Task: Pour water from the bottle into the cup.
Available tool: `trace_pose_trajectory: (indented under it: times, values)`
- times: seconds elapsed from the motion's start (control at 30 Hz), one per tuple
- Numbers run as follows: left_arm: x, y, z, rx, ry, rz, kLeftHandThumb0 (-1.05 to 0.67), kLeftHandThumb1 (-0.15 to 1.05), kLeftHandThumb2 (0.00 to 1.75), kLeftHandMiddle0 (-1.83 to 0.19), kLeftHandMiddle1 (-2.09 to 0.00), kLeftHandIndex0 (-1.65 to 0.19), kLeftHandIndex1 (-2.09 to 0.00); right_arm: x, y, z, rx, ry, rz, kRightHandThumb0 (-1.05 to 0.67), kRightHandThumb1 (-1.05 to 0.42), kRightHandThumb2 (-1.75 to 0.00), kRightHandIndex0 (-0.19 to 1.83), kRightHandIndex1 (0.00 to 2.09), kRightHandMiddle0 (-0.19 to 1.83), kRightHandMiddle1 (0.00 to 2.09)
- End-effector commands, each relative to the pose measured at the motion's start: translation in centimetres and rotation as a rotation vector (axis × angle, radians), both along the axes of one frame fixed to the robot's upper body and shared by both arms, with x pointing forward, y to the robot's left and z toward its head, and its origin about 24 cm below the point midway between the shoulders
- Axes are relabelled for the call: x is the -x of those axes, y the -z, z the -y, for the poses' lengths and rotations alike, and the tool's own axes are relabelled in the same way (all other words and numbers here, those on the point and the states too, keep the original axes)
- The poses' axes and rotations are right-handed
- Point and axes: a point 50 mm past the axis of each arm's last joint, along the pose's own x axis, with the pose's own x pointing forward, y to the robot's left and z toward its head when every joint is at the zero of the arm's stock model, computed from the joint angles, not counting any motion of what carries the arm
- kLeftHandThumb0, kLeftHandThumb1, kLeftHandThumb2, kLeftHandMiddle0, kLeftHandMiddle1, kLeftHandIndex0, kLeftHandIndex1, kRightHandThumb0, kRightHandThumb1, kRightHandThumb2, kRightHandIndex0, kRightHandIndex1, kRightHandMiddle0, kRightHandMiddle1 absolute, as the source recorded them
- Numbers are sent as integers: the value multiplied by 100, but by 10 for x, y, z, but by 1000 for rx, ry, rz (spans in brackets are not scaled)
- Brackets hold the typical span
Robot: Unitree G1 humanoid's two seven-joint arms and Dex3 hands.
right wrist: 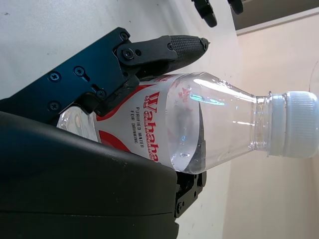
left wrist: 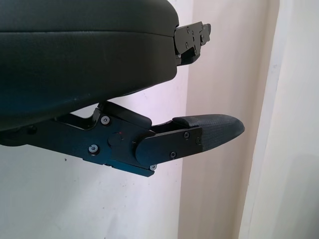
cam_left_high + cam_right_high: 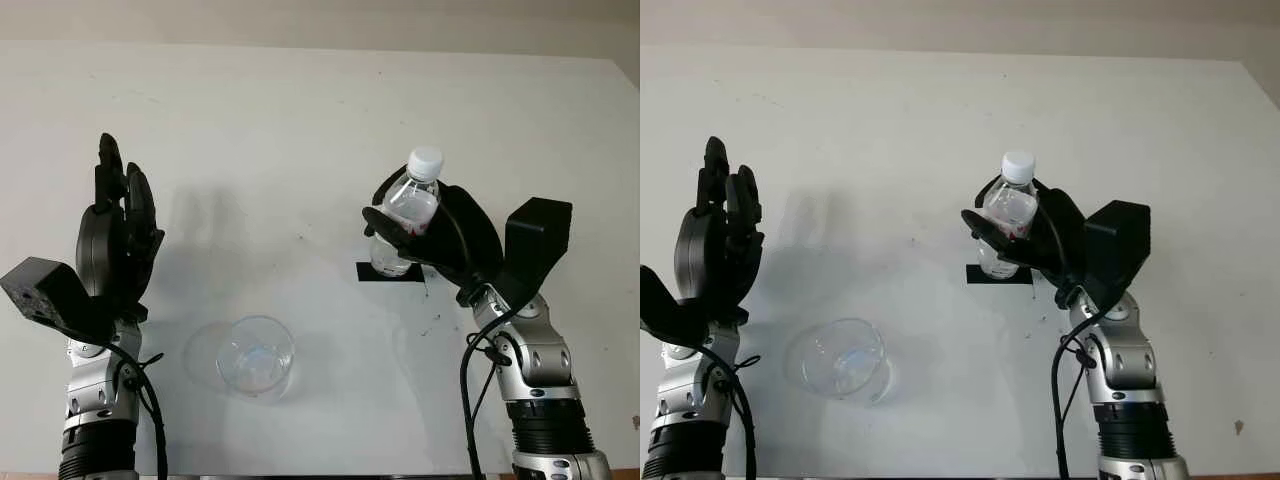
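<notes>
While the right robot hand (image 3: 425, 235) is gripping the bottle (image 3: 405, 212) around its labelled middle, fingers curled around the body, the cup (image 3: 255, 357) is sitting left of it and nearer on the desk (image 3: 300, 120), well apart. Bottle's long axis is running near-upright, white cap (image 3: 425, 162) still on and pointing up, tipped slightly toward the far right; its base is standing at a black tape mark (image 3: 390, 273). Cup is upright, mouth facing up. Left robot hand (image 3: 115, 235) is hanging open at the left, just beyond the cup and nearer to it. My read: the pour needs a carry left and nearward, then a tilt toward the cup, and the cap would block it.
</notes>
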Motion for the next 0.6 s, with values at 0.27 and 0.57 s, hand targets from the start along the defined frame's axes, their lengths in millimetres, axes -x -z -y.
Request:
trace_pose_trajectory:
  times: [0.27, 0.57]
  values:
    - [0, -6, -3, -10, -8, 23, -70, 105, 58, 19, -1, 19, 0, 9, 11, 5, -12, -56, 10, -61, -100, -7, -9, 162, -11, 153]
    - [0, -5, -3, -11, -7, 23, -70, 105, 57, 19, -1, 19, 0, 12, 18, 11, 78, -135, 70, -67, -91, -5, -3, 7, -6, 25]
